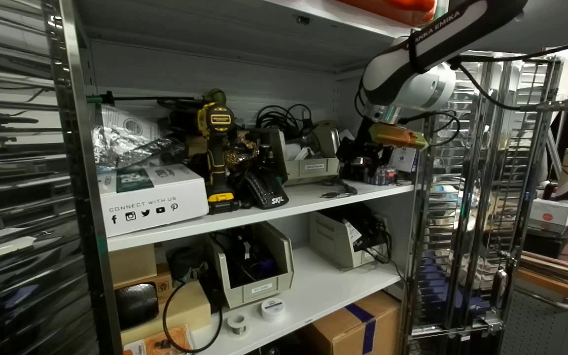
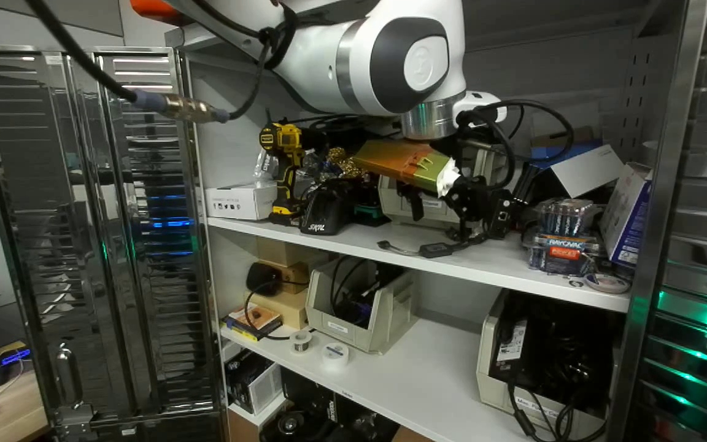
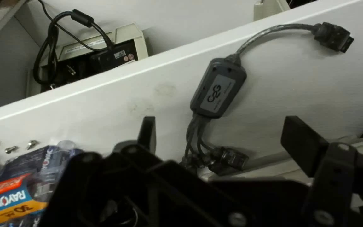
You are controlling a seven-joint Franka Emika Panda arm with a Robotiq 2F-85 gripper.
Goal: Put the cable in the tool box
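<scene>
Louvred, mirror-bright metal doors (image 2: 139, 245) stand swung back from a cabinet (image 1: 289, 81) with pale inner walls. Your tabletop (image 3: 295, 82) is its white upper board, faintly stained near the front edge.

C2G adapter cable (image 3: 218, 90): loose on that tabletop, close to the front edge. Dark grey module at mid-length, single plug on one lead, clump of short tails with connectors at the other end, partly hidden in the wrist view.

Your tool (image 3: 224, 138) hangs over the tail end of the cable, unclenched: black fingers (image 3: 304, 145) spread wide, one to either side of the tails as the wrist view shows them. Above the cable too: your Panda arm (image 2: 329, 67), amber-and-green block (image 2: 405, 162) at its wrist.

Behind the cable: grey upper bin (image 1: 294, 170), label on its front. Past the plug end: black SKIL unit (image 2: 328, 212), then yellow-and-black drill (image 1: 219, 153) upright on its battery, then white CONNECT WITH US box (image 1: 156, 197). Past the tail end: Rayovac battery pack (image 3: 14, 198), small loose screws (image 3: 32, 144) near it.

Below the cable, on the lower shelf (image 1: 313, 276): second bin (image 2: 396, 313) holding dark cables (image 1: 252, 261); third bin (image 2: 487, 374) marked "Misc. Power", crammed with black cords (image 2: 565, 356), some spilling over its front; solder spool (image 2: 300, 345) and white tape roll (image 2: 334, 357). Which bin is your tool box, you cannot tell.
</scene>
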